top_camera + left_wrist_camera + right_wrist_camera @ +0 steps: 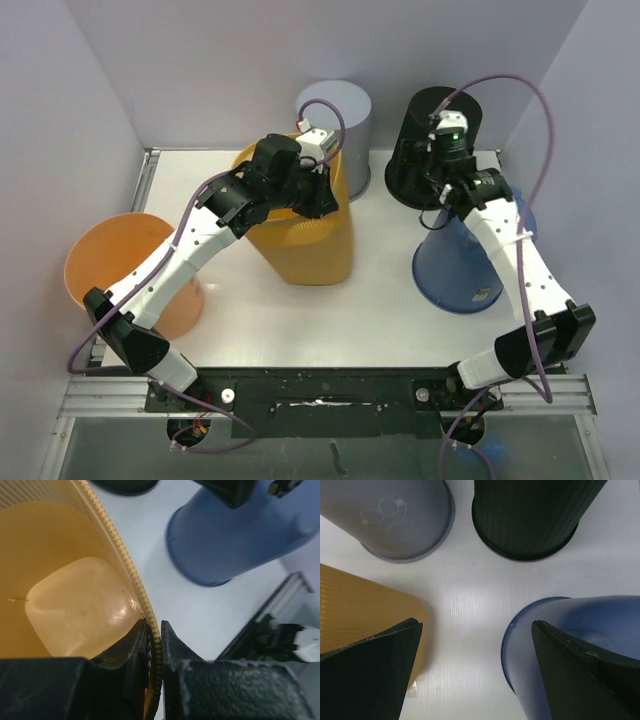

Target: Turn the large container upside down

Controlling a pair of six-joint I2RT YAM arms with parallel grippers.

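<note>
Grasp is made, flip undone: left pincer [154, 630] pinches the yellow container's [300, 250] rim, mouth upward off the table [385, 300], right pincer [476, 625] hangs spread.

Open table [385, 290] runs between the yellow container [300, 250] and the blue container [460, 275]. Passage is available there and along the near edge. The rear is blocked: the grey container [340, 110] stands just behind the yellow one, the black container [430, 110] beside it, with a narrow gap between them. The left side is obstructed by the orange container [110, 265] and by the left arm [190, 250] crossing above. The right arm [520, 260] overhangs the blue container.
</note>
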